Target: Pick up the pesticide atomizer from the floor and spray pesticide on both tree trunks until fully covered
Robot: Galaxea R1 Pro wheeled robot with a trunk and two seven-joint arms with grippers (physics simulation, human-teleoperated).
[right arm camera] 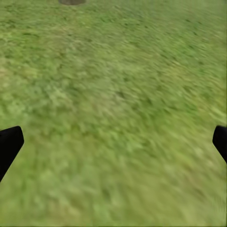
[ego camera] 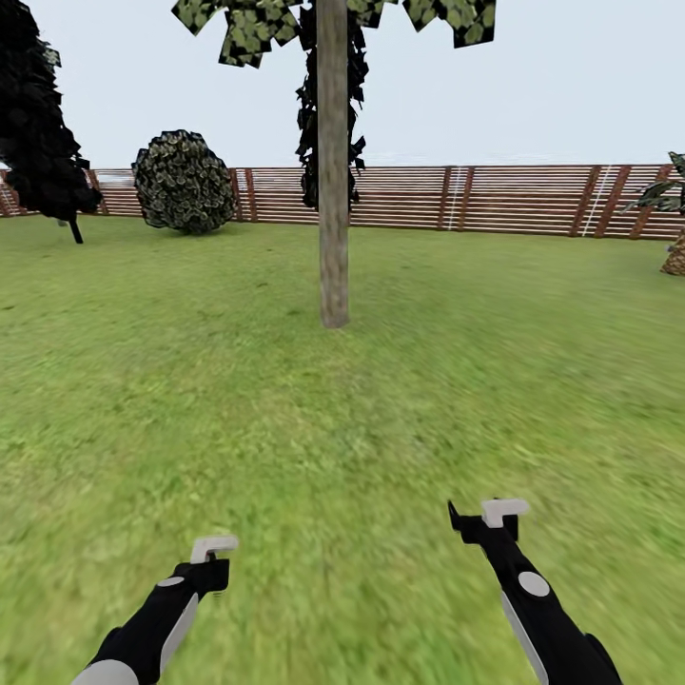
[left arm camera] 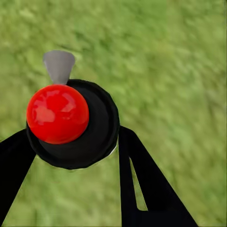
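Straight ahead in the head view, a tree trunk (ego camera: 333, 171) rises from the grass (ego camera: 342, 428) in the upper middle of the frame, a thick mottled grey-brown column with jagged green foliage (ego camera: 257, 24) at the top edge. Behind it runs the brown slatted fence (ego camera: 457, 198); a round bush (ego camera: 183, 181) sits at upper left, beside a black-leaved tree (ego camera: 38, 114) at the far left edge. At lower left, the left gripper (ego camera: 211, 561) pinches the pesticide atomizer (left arm camera: 71, 124), seen in the left wrist view as a black round body with a red ball (left arm camera: 57, 113) and a grey nozzle (left arm camera: 59, 66), held above the lawn. At lower right, the right gripper (ego camera: 485, 521) hangs over bare grass; in the right wrist view its fingers (right arm camera: 8, 144) stand spread wide apart at the frame's sides.
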